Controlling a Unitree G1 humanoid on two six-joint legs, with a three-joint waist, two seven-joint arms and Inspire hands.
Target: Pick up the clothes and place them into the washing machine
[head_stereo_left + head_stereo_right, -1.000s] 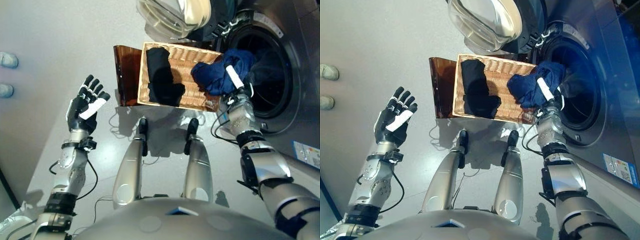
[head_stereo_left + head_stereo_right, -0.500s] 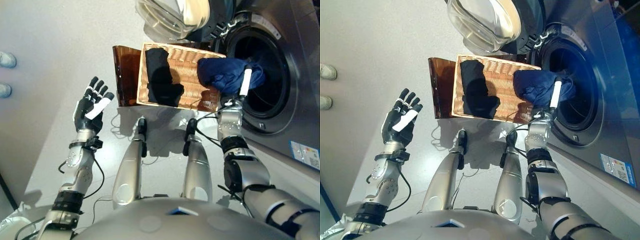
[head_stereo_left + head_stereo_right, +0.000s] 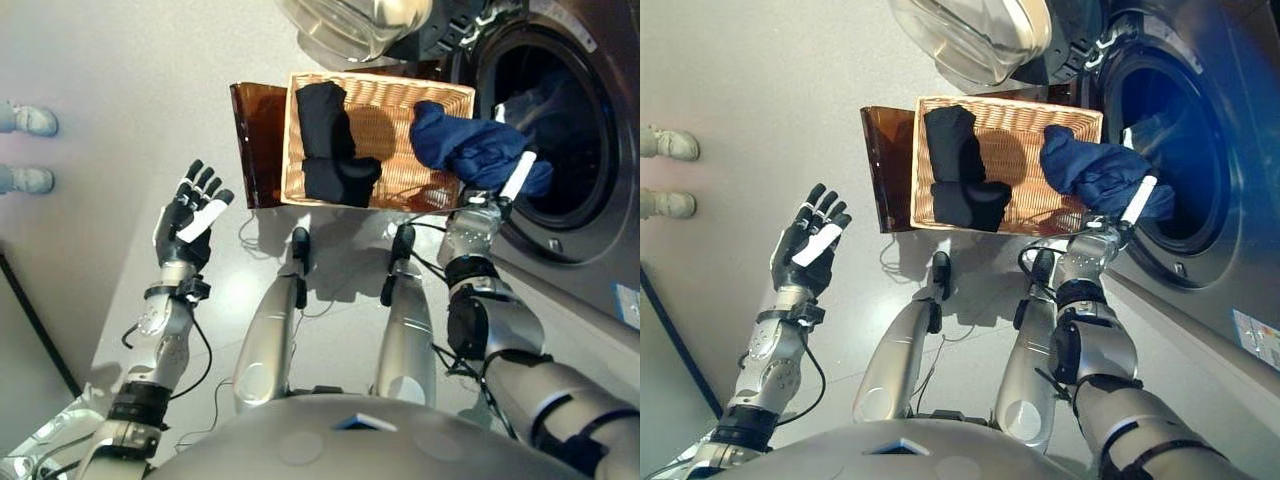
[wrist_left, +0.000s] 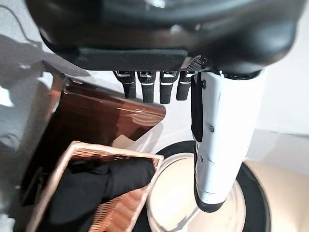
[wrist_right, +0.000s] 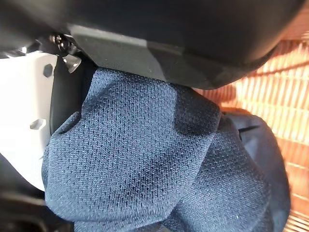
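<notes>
**Right eye view: blue bundle hanging at the drum's lip**

Right eye view has the right hand point(image 3: 1120, 215) at centre right of the frame, fingers wrapped into the navy garment point(image 3: 1095, 172) — the wrist view shows cloth bunched against the palm. The bundle sits over the right edge of the wicker basket point(image 3: 1002, 112) and reaches the washing machine opening point(image 3: 1165, 140), not clearly inside yet. A black garment point(image 3: 958, 170) lies in the basket's left half. The left hand point(image 3: 810, 245) is at mid left with fingers spread, holding nothing.

Risk as I see it — letting go too early could drop the cloth onto the drum rim or back in the basket, and a trailing fold might snag the wicker.
</notes>
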